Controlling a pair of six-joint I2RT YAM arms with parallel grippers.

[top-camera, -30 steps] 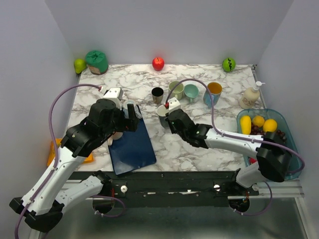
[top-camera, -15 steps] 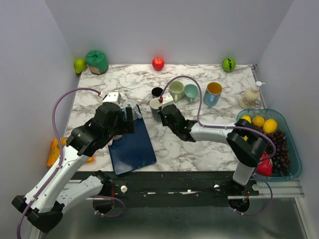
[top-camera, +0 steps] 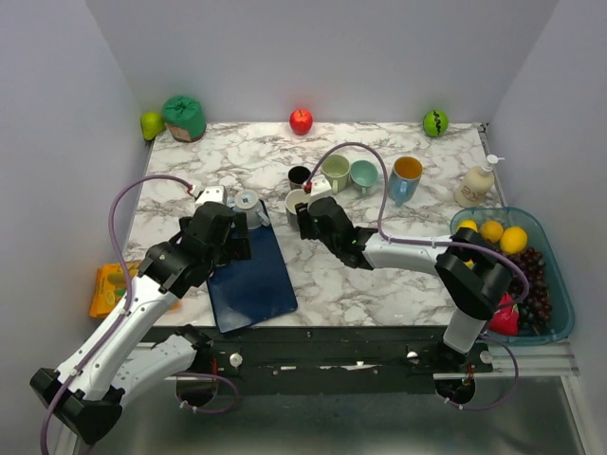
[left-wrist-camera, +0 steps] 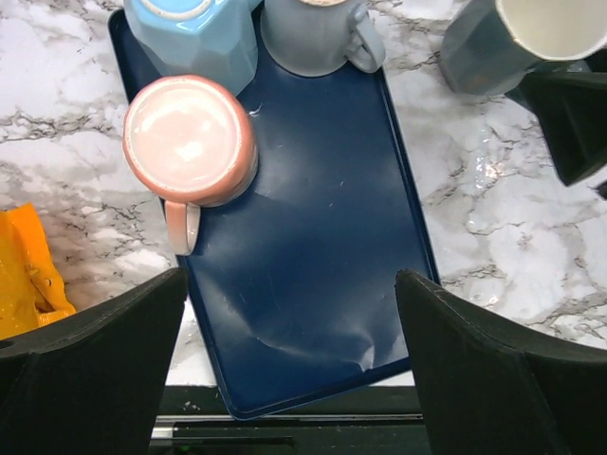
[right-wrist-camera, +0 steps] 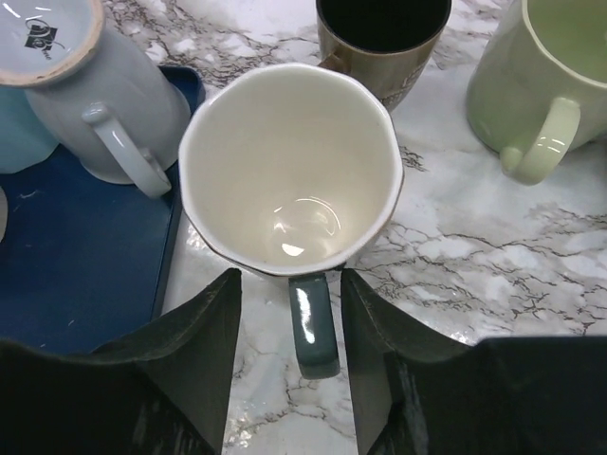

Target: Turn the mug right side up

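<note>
Eight mugs (top-camera: 298,202) are in view: three on the single blue tray (top-camera: 256,284) and five on the marble table (top-camera: 417,275). There is one soap bottle (top-camera: 474,185) and one bin (top-camera: 556,270) holding three yellow fruits (top-camera: 491,230), possibly lemons.

A white marble-patterned tabletop (top-camera: 237,156) with grey veins stands enclosed by plain pale grey walls (top-camera: 332,47) behind it and at both sides, evenly lit.

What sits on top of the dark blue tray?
Three mugs stand on the dark blue tray: a pink mug, base up, a light blue mug and a grey mug. Whatever lies beneath them is covered.
</note>
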